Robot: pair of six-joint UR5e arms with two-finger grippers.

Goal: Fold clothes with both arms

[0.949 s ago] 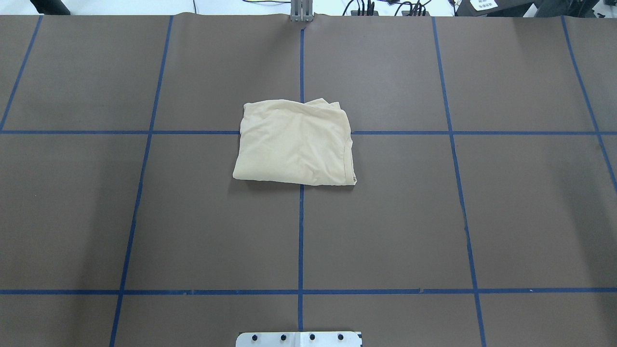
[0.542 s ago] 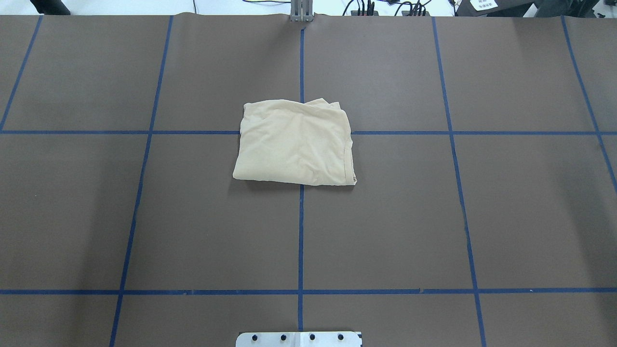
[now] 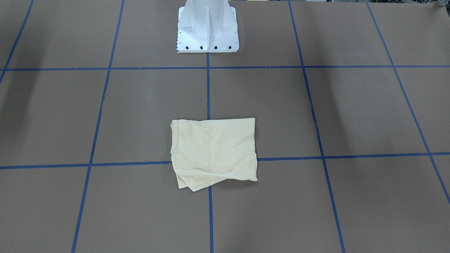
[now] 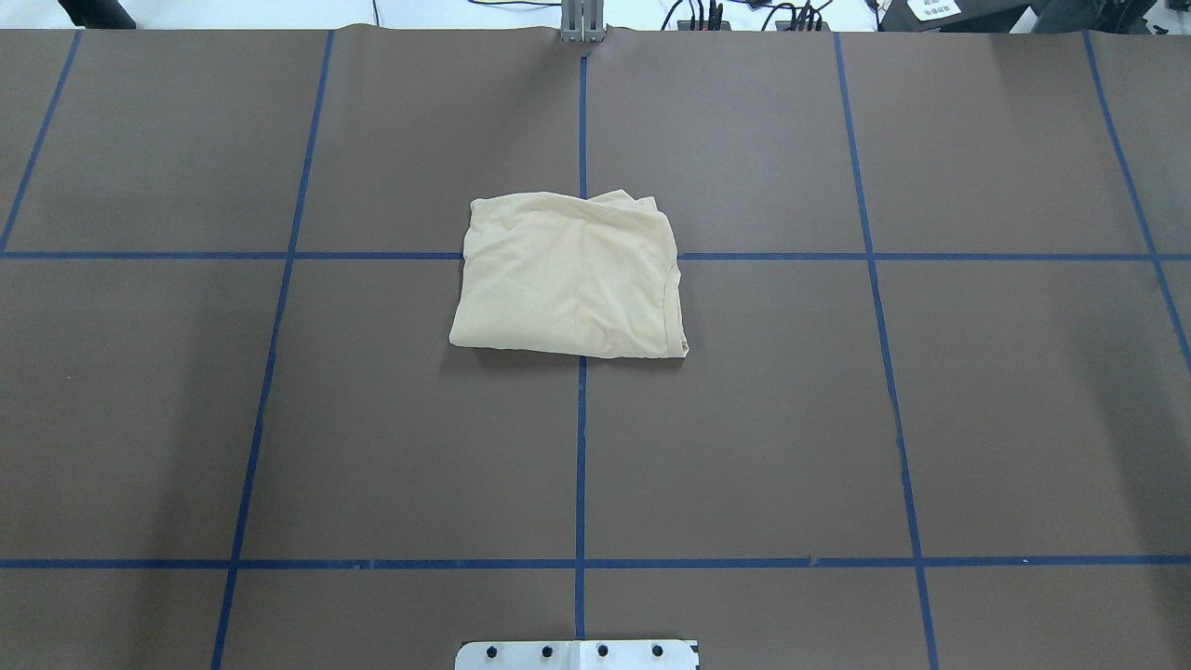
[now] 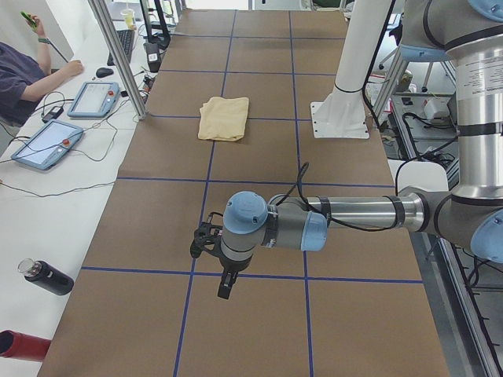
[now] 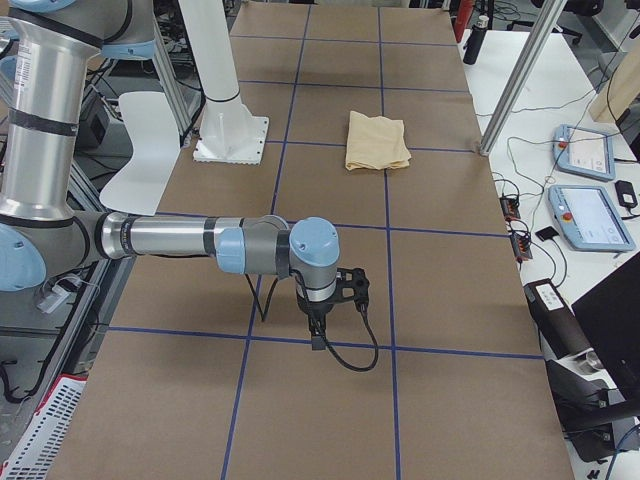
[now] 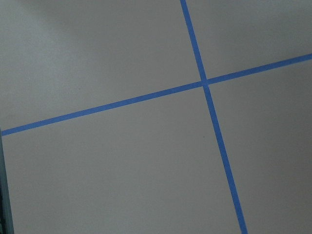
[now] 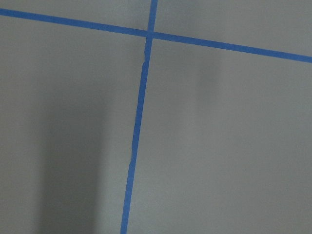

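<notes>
The cream-yellow T-shirt (image 4: 569, 274) lies folded into a compact rectangle at the middle of the brown table, over a crossing of blue tape lines. It also shows in the front-facing view (image 3: 214, 151) and in both side views (image 5: 224, 118) (image 6: 377, 140). No print shows. My left gripper (image 5: 224, 284) points down over the table far from the shirt. My right gripper (image 6: 318, 335) does the same at the other end. Each shows only in a side view, so I cannot tell whether it is open or shut. Both wrist views show only table and tape.
The white pedestal base (image 3: 207, 26) stands at the robot's edge of the table. Blue tape lines (image 4: 581, 447) grid the brown cover. Off the table's far edge are control tablets (image 5: 93, 98), a dark bottle (image 5: 45, 276) and a seated person (image 5: 23, 75).
</notes>
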